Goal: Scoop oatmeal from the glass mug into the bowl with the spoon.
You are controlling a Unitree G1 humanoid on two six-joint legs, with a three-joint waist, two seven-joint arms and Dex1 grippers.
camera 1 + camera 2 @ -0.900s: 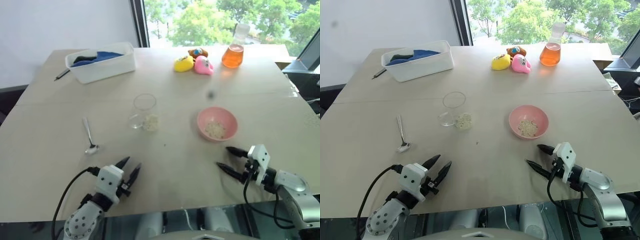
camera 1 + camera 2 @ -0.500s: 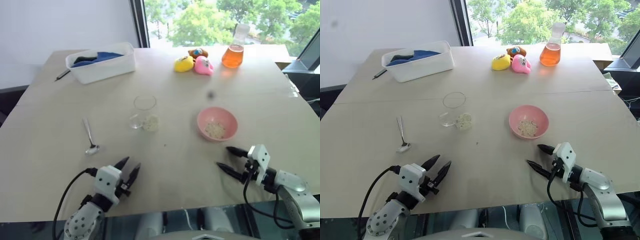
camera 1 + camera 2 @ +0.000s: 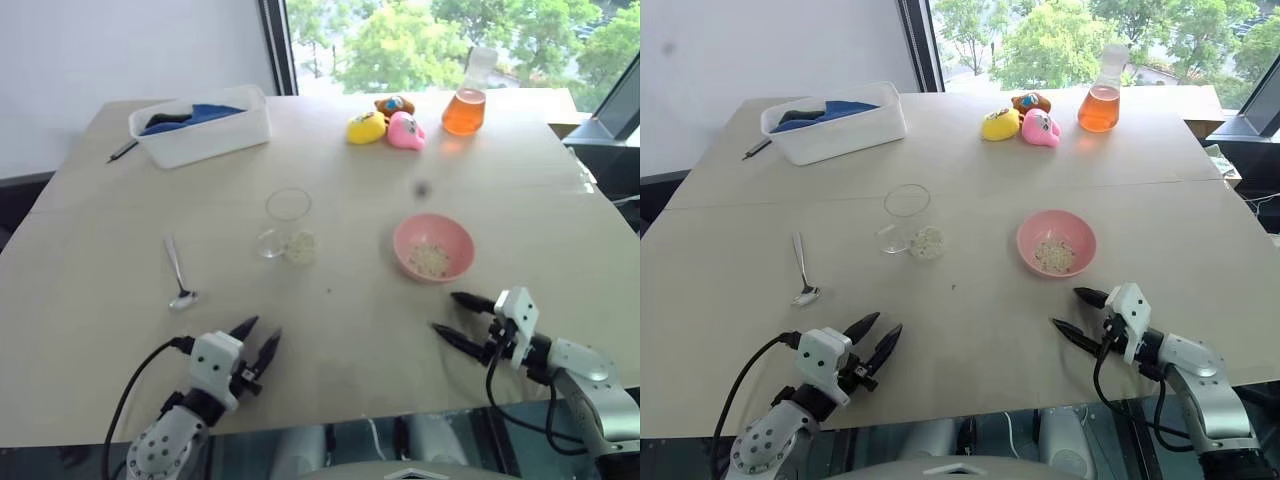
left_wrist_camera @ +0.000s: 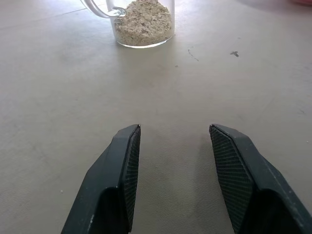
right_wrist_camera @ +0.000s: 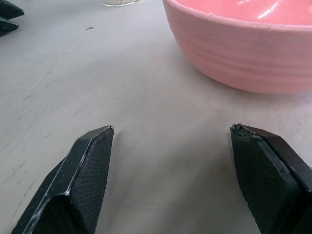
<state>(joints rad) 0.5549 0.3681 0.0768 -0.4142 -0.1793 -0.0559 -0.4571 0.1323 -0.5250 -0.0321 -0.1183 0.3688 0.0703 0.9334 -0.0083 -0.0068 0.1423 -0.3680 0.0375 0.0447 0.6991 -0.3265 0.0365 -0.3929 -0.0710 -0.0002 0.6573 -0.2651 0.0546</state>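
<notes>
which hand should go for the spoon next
Left, probably. The spoon lies free on the table just ahead of the open left hand. The right hand, also open, sits by the bowl, farther away.

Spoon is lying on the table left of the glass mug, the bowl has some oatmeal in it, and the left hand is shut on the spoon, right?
Not quite. The left hand holds nothing: in the left eye view it hovers open near the table's front edge, apart from the spoon. The rest stands: the spoon lies left of the glass mug, and the bowl holds some oatmeal.
</notes>
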